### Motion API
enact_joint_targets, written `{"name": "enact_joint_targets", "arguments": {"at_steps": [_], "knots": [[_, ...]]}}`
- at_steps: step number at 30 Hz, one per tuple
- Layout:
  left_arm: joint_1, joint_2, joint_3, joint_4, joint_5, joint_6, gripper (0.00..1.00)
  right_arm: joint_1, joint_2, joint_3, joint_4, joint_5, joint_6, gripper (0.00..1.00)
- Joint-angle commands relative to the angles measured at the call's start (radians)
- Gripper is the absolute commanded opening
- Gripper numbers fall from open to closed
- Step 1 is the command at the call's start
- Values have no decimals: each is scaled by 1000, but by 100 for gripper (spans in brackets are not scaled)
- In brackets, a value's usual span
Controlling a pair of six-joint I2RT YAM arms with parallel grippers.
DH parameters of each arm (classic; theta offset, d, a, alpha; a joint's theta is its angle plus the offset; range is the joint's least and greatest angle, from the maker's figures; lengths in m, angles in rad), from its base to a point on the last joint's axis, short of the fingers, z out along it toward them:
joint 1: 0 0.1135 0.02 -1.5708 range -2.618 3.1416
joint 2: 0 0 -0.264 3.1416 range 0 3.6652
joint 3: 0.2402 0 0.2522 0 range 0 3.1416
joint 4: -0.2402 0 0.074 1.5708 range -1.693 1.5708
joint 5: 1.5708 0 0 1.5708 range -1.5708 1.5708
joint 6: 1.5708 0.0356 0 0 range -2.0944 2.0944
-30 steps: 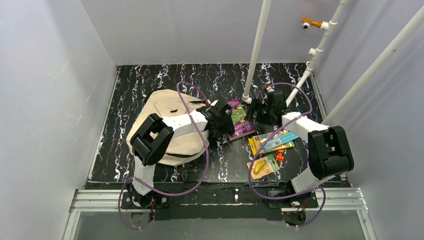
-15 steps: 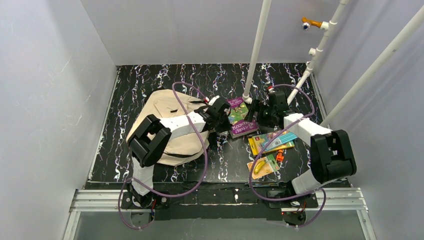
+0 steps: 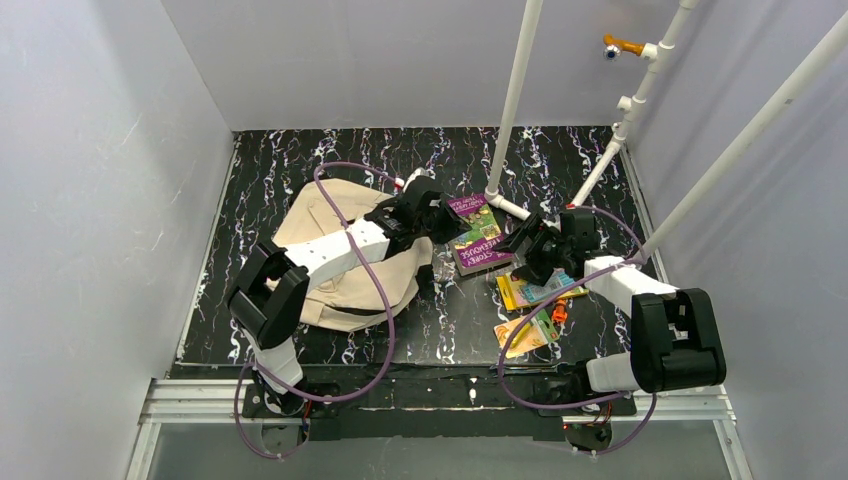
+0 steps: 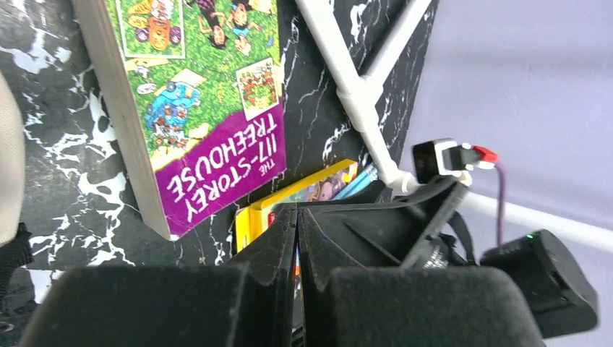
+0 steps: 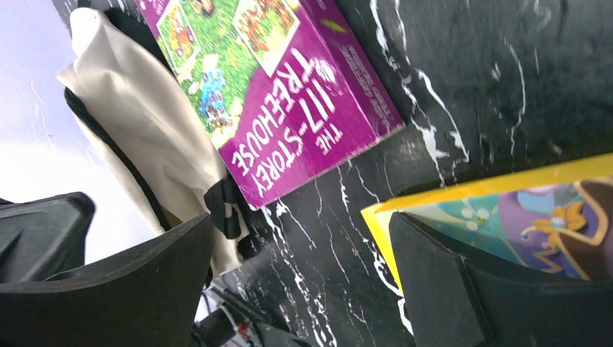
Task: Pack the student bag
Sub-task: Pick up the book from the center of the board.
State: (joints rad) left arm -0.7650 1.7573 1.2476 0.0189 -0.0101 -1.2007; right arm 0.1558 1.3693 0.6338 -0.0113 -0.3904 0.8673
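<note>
The student bag point(image 3: 345, 295), beige fabric, lies slumped on the left of the black marbled table under my left arm. My left gripper point(image 3: 438, 216) hovers at the bag's right end, beside the left edge of a purple book point(image 3: 475, 236). In the left wrist view its jaws point(image 4: 298, 211) are pressed shut with nothing seen between them, above the purple book point(image 4: 209, 108). My right gripper point(image 3: 522, 250) stands open between the purple book and a yellow book point(image 3: 540, 290). In the right wrist view the right gripper point(image 5: 300, 242) spans bare table; the bag point(image 5: 144, 123) and its black strap point(image 5: 217, 210) lie beyond.
A card with a banana point(image 3: 525, 333) and a small orange item point(image 3: 559, 312) lie near the front right. White pipes point(image 3: 512, 100) rise from the table behind the books, with a foot point(image 3: 493, 197) beside the purple book. Grey walls close in three sides.
My left gripper has shut and swung toward the back, and the bag has shifted to the right. My right gripper has drawn back from the purple book toward the yellow book and opened wider.
</note>
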Motion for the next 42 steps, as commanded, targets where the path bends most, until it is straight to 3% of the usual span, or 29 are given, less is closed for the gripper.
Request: {"name": "enact_joint_targets", "arguments": {"at_steps": [1, 3, 5, 7, 8, 12, 16, 18, 22, 26, 30, 33, 35, 38, 42], "knots": [[1, -37, 21, -4, 75, 51, 0, 0, -28, -23, 78, -45, 108, 98], [-23, -14, 84, -108, 80, 193, 5, -1, -20, 36, 47, -19, -10, 98], [-65, -5, 90, -144, 30, 326, 35, -1, 1, 101, -54, 50, -136, 98], [-105, 11, 86, -169, -42, 466, 64, -1, 28, 122, -47, 52, -195, 98], [-129, 17, 90, -175, -78, 550, 74, -1, 37, 137, -64, 63, -225, 98], [-230, 87, 87, -125, -266, 1037, 82, -2, 29, 156, -116, 104, -273, 98], [-274, 163, 88, -58, -320, 1446, 86, -10, -14, 135, -138, 155, -274, 98], [-272, 167, 44, 18, -293, 1557, 86, -28, -34, 123, -144, 170, -270, 98], [-237, 186, 52, 19, -200, 1628, 83, -51, -23, 116, -136, 136, -277, 98], [-228, 264, 117, -45, -244, 1697, 77, -53, -12, 109, -111, 99, -262, 98], [-220, 303, 159, -127, -150, 1699, 56, -53, -5, 102, -108, 77, -258, 98], [-217, 330, 194, -187, -122, 1680, 32, -53, -8, 101, -114, 73, -259, 98], [-216, 346, 221, -220, -138, 1654, 8, -53, -13, 104, -124, 86, -269, 98], [-218, 308, 214, -200, -182, 1606, 0, -53, -9, 123, -150, 88, -290, 98], [-216, 221, 197, -143, -316, 1536, 0, -53, -6, 131, -139, 36, -264, 100]]}}
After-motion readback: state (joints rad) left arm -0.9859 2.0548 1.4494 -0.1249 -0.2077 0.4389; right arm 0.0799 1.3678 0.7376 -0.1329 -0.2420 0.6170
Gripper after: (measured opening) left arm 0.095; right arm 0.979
